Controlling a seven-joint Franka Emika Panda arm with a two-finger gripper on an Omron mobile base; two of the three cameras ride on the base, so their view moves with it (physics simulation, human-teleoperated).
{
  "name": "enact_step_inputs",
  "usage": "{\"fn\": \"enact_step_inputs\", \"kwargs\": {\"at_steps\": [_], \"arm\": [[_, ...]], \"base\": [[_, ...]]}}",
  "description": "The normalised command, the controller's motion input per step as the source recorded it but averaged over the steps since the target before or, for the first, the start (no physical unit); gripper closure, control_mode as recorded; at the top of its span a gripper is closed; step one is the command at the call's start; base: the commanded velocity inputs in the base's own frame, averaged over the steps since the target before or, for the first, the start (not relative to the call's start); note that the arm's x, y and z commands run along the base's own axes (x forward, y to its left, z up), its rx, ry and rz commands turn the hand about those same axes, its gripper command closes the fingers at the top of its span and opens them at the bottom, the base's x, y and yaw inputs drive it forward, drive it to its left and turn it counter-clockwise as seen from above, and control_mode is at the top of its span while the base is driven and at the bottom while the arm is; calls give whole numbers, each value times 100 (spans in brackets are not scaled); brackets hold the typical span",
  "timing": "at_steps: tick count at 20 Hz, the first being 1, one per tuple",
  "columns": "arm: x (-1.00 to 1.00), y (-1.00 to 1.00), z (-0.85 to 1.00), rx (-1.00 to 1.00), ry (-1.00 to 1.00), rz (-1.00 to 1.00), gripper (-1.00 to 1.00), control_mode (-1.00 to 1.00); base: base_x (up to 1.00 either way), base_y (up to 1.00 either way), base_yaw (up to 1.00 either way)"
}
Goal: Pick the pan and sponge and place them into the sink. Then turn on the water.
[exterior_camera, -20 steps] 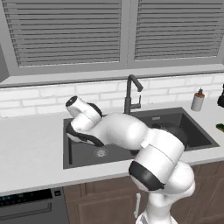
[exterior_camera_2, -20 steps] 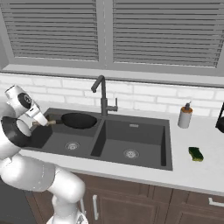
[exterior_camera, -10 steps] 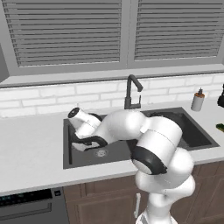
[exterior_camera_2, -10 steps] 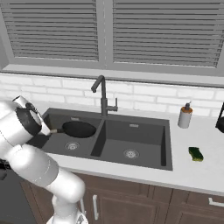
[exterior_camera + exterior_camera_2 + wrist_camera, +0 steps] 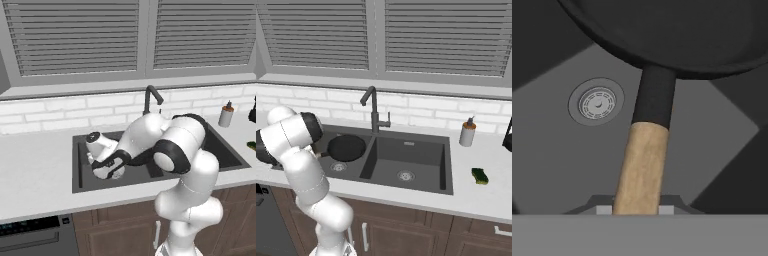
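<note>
The pan (image 5: 346,147) sits over the left basin of the sink (image 5: 442,165), held clear of the basin floor, its black bowl close to the divider and the back wall. In the hand view the bowl's rim (image 5: 662,35) crosses the top of the picture and the wooden handle (image 5: 641,172) runs straight down into the gripper (image 5: 635,210). The fingers are clenched on the wooden handle, one tip showing on either side of it at the bottom of that view. The round drain (image 5: 596,104) of the left basin lies below and to one side of the handle, uncovered and apart from the pan.

In the left base view the hand (image 5: 106,159) is down inside the left basin, with the forearm crossing above the divider; the basin's left and front edges stay visible around it. The right basin (image 5: 406,160) is open, with only its drain (image 5: 402,175) on the floor. The faucet (image 5: 374,112) stands behind the divider, its spout pointing toward the left, above the pan's far side.

The sponge (image 5: 479,175) lies on the tabletop (image 5: 481,197) to the right of the sink, just beyond the sink's right edge and near the front. A white soap bottle (image 5: 468,133) stands farther back on the same side, near the brick wall and well apart from the sponge.
</note>
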Motion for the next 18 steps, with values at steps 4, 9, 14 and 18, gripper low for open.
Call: {"fn": "enact_step_inputs", "kwargs": {"at_steps": [4,9,14,18], "arm": [[32,0,-20,16,-1,0,100,-100],[27,7,-34,8,-1,-1,100,-100],[2,32,-49,4,0,0,100,-100],[0,15,-49,1,-1,-2,100,-100]], "base": [[0,0,0],[0,0,0],[0,0,0],[0,0,0]]}}
